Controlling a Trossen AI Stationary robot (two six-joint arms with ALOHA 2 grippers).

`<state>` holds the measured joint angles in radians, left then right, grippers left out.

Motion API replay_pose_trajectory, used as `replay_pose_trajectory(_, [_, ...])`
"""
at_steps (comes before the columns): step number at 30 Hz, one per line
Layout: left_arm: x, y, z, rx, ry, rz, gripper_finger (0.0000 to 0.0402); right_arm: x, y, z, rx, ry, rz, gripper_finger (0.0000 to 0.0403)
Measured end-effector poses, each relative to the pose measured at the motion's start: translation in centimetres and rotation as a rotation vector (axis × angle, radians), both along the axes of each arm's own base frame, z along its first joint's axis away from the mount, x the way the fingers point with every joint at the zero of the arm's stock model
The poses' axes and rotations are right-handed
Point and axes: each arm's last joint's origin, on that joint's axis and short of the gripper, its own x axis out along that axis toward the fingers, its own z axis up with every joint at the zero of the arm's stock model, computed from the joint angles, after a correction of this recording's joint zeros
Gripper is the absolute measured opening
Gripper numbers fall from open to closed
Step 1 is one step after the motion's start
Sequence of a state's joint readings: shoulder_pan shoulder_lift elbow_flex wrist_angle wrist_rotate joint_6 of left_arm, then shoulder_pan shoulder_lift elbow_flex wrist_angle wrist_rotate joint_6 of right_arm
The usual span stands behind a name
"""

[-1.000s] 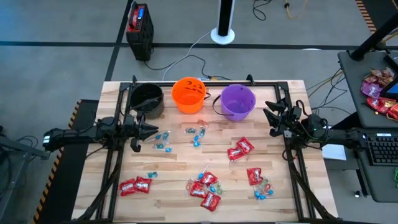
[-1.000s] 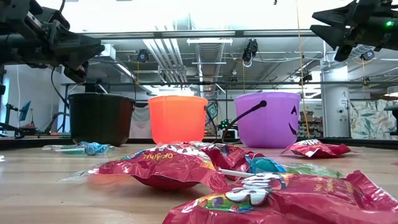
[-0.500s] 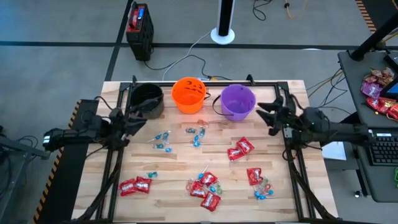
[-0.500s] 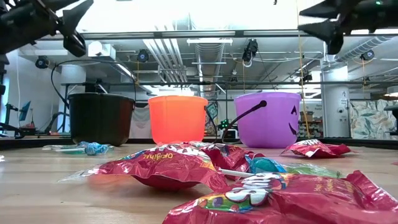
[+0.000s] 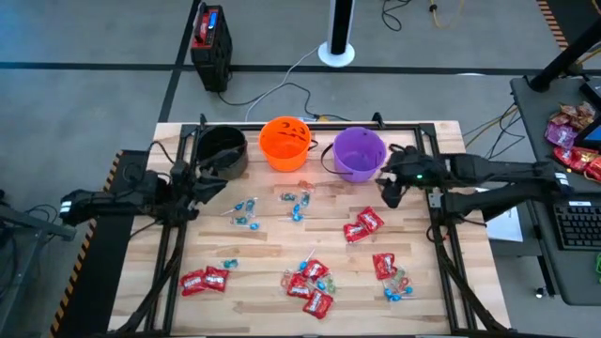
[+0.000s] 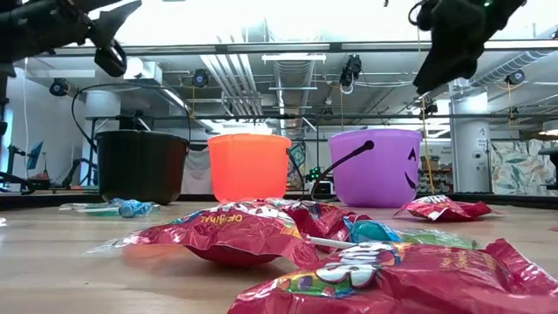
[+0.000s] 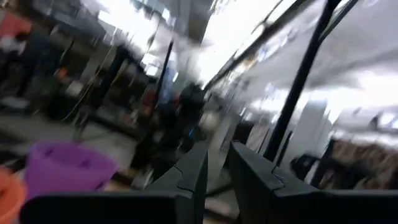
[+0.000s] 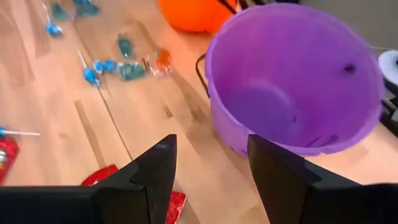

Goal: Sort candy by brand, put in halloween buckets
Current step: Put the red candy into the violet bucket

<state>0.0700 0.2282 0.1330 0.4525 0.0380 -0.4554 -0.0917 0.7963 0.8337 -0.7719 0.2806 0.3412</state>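
Note:
Three halloween buckets stand in a row at the table's far edge: black (image 5: 223, 150), orange (image 5: 286, 143) and purple (image 5: 359, 153). Candy lies loose on the wood: red packets (image 5: 363, 223) (image 5: 204, 280) (image 5: 310, 286), blue twist-wrapped pieces (image 5: 246, 214) (image 5: 298, 205) and a lollipop (image 5: 313, 259). My left gripper (image 5: 216, 183) hovers beside the black bucket, raised and pointing slightly up, its fingers (image 7: 193, 174) a little apart and holding nothing. My right gripper (image 5: 389, 185) hangs open just right of the purple bucket (image 8: 292, 81), slanting down, with nothing between its fingers (image 8: 155, 165).
A black metal frame (image 5: 310, 125) runs along the table's far edge and down both sides. A desk with more candy bags (image 5: 571, 131) stands beyond the right edge. Bare wood (image 5: 272, 253) lies between the candy clusters.
My right gripper has sunk, swung toward the purple bucket and tipped from level to slanting down, staying open. My left gripper has risen a little and tipped upward. The candy and buckets have stayed in place.

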Motion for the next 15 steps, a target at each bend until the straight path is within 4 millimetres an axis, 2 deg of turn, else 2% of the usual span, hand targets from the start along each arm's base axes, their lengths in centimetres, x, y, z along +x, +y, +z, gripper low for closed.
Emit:
replay_pose_trajectory(4, [0.9, 0.1, 1.5, 0.081, 0.222, 0.036, 0.0052, 0.6, -0.1, -0.1, 0.035, 0.026, -0.037, 0.0189])
replay_pose_trajectory(9, [1.7, 0.3, 2.6, 0.138, 0.508, 0.099, 0.0052, -0.4, 0.1, -0.8, 0.229, 0.172, -0.237, 0.0189])
replay_pose_trajectory(12, [2.2, 0.4, 3.0, 0.203, 0.586, 0.096, 0.0052, -1.3, 0.5, -1.5, 0.411, 0.282, -0.373, 0.0189])
replay_pose_trajectory(15, [2.9, 0.5, 3.5, 0.255, 0.608, 0.111, 0.0052, -1.6, 0.8, -2.5, 0.524, 0.331, -0.437, 0.0189])
